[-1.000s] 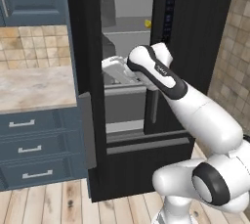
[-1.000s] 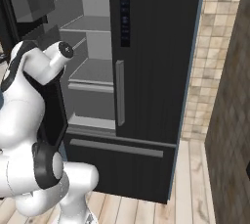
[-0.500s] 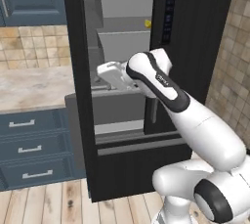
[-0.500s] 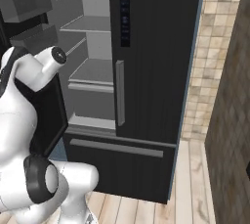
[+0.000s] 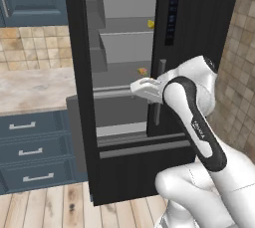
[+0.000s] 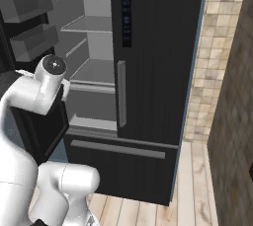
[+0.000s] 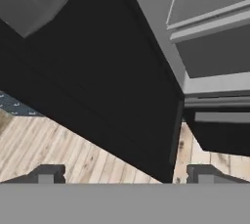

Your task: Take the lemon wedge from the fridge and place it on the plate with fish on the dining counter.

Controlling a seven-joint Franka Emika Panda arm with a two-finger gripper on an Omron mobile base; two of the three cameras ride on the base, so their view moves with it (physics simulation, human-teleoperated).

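Gaping wide, fingers [image 7: 46, 173] empty before fridge [image 7: 122, 96] door.

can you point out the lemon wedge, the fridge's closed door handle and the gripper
lemon wedge [image 5: 151, 23], left base view, on the middle of the yellow wedge on the upper shelf.
closed door handle [image 6: 121, 94], right base view, on the bar's middle.
gripper [image 7: 124, 174], hand view, midway between its fingertips.

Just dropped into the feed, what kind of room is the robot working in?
A kitchen, by the look of it: a tall black double-door fridge stands with its left door open, beside blue drawer cabinets under a beige marbled stone countertop, on a wood-plank floor.
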